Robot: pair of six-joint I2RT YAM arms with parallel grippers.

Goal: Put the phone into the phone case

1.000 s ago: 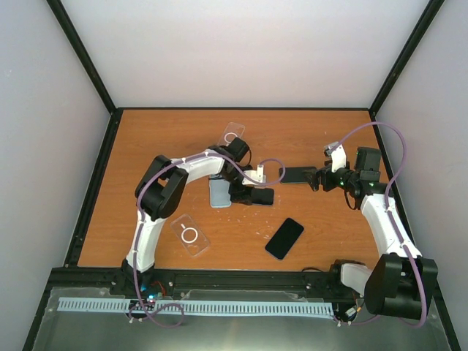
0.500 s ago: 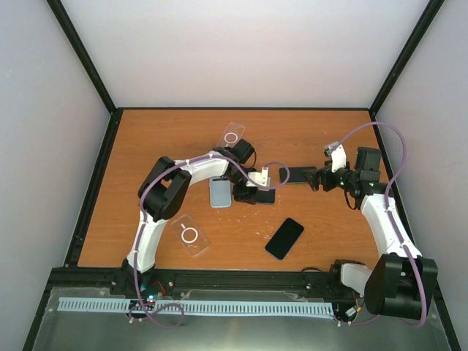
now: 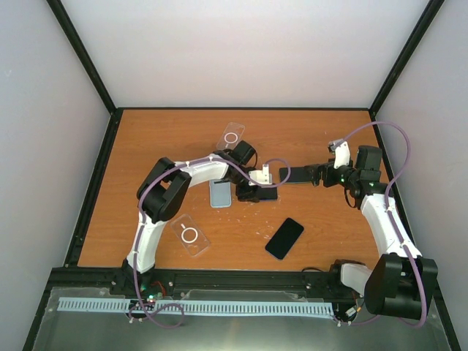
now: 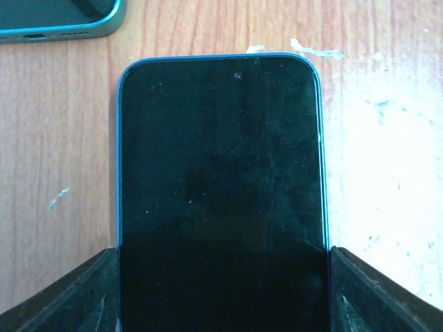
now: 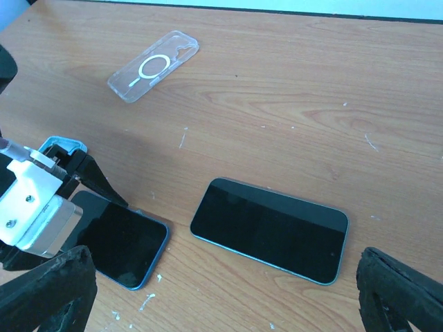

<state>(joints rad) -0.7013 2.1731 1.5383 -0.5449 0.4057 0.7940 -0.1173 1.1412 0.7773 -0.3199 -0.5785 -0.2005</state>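
My left gripper is shut on the long sides of a blue-edged phone, which is screen up, flat and low over the table; it also shows in the right wrist view. A second phone with a teal edge lies screen up just in front of my right gripper, which is wide open and empty; this phone also shows in the top view. A clear phone case with a white ring lies at the back; another clear case lies at the front left.
A black phone lies at the front centre. A light blue phone-shaped thing lies just left of my left gripper. The table has raised black edges and grey walls around it.
My left gripper has slid the blue-edged phone a little to the right, toward the teal-edged phone. My right gripper has shifted slightly back and stays open.
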